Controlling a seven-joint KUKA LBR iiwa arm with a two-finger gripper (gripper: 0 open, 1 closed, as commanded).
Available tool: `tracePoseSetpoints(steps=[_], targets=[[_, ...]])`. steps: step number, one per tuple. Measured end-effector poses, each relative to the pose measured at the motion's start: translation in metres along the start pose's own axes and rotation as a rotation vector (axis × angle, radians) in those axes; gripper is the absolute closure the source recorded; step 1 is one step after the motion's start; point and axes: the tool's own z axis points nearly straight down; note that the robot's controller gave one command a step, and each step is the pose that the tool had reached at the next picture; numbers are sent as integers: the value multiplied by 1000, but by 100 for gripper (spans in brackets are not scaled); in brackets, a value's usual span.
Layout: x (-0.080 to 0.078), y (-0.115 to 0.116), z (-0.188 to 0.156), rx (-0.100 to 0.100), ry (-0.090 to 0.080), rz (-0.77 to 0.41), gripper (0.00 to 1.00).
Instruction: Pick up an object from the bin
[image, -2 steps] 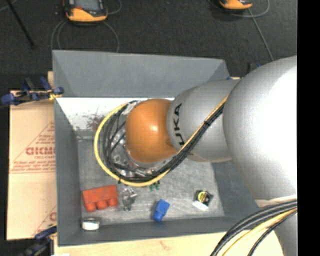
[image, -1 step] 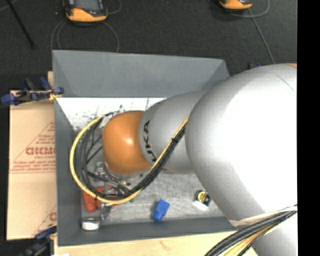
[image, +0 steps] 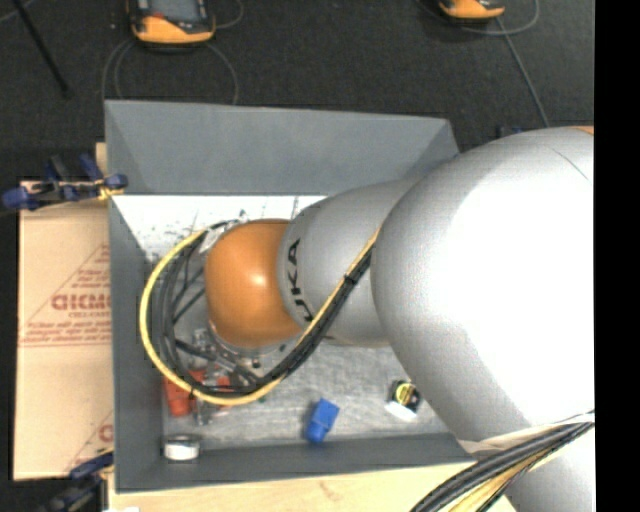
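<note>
My gripper (image: 222, 368) reaches down into the bin's front left part, mostly covered by the arm's wrist. Right beside it, on its left, lies a small orange-red thing (image: 178, 401), partly hidden by the cables. A silver round thing (image: 180, 450) rests in the front left corner, a little below the gripper. A blue block (image: 320, 420) lies on the bin floor to the gripper's right, apart from it.
A small yellow, black and white thing (image: 402, 398) lies at the front right, next to the arm. The big silver arm with its orange cover and looped cables spans the bin from the right and hides its middle.
</note>
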Motion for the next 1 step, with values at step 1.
tracePoseSetpoints(steps=[1], targets=[[-15,-4,-152,2,3,76,100]])
